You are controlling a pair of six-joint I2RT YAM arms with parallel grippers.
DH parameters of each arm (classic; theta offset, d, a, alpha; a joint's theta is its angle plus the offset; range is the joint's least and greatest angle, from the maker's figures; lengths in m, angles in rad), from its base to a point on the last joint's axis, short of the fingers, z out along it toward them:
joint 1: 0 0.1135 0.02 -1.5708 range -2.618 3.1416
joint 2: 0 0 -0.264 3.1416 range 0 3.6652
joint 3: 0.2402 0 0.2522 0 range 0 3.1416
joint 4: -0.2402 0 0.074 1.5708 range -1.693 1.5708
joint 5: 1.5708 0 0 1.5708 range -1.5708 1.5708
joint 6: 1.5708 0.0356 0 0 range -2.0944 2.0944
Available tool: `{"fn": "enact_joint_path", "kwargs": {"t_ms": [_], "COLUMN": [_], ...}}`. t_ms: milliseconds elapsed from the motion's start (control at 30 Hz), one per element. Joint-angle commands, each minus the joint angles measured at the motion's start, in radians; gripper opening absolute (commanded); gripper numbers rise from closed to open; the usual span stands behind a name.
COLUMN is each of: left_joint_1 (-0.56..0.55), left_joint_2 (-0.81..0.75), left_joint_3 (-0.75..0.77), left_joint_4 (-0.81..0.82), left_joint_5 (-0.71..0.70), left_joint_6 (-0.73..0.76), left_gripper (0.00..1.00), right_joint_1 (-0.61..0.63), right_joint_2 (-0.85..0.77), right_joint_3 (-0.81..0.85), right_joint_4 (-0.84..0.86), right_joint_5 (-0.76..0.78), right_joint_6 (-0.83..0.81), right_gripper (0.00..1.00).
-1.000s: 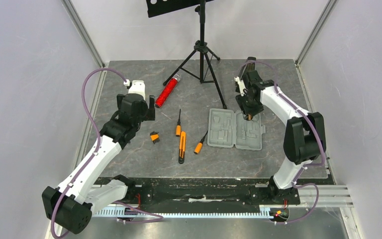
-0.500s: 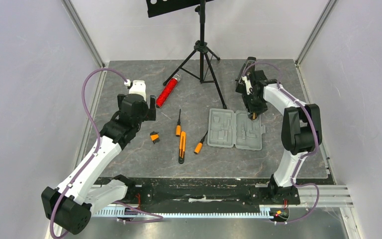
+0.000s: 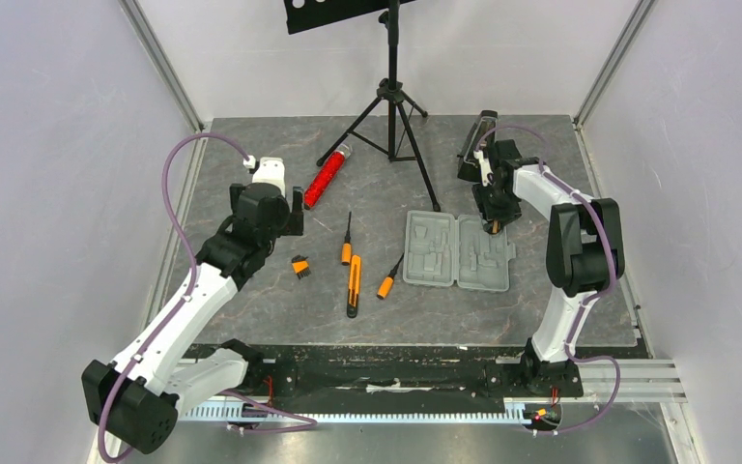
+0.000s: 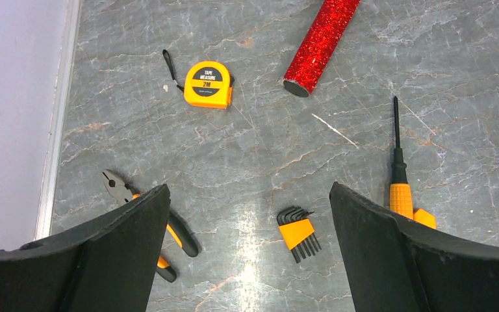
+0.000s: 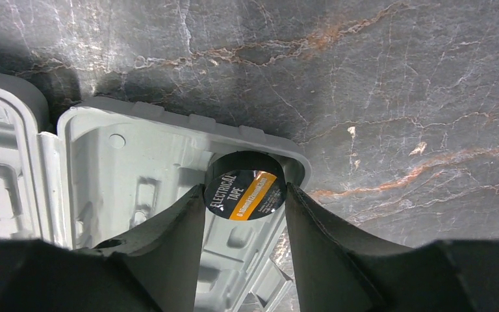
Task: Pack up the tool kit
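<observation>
While the right gripper [image 5: 245,198] clamps an electrical tape roll [image 5: 243,188] at the 1 o'clock corner of the open grey case [image 3: 457,253], the left gripper [image 4: 248,192] hangs wide open above hex keys [image 4: 297,232], tape measure [image 4: 208,84] at their 11 o'clock.

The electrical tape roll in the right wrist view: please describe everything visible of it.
The electrical tape roll is small, round and black, its face bearing a glossy black-and-orange label reading ELECTRICAL TAPE. The right hand grips it, one black finger on each side. It is over a corner of the open grey case, label toward the camera; whether it touches the case cannot be told.
</observation>
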Motion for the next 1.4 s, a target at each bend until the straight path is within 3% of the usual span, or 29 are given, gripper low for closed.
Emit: {"fn": "enact_joint_path", "kwargs": {"t_ms": [0, 1367], "left_joint_1": [-0.004, -0.005], "left_joint_2": [0.003, -0.008], "left_joint_3": [0.000, -0.003], "left_joint_4": [0.049, 0.052], "left_joint_5": [0.004, 0.020], "left_joint_6": [0.016, 0.022], "left_gripper": [0.98, 0.98], "right_joint_1": [-0.013, -0.015], "right_joint_2": [0.005, -0.059], "right_joint_3": [-0.025, 0.035], "right_joint_4": [0.013, -0.077], "right_joint_5": [0.025, 0.046], "right_joint_6": [0.006, 0.006], "right_gripper": [0.50, 0.52]}}
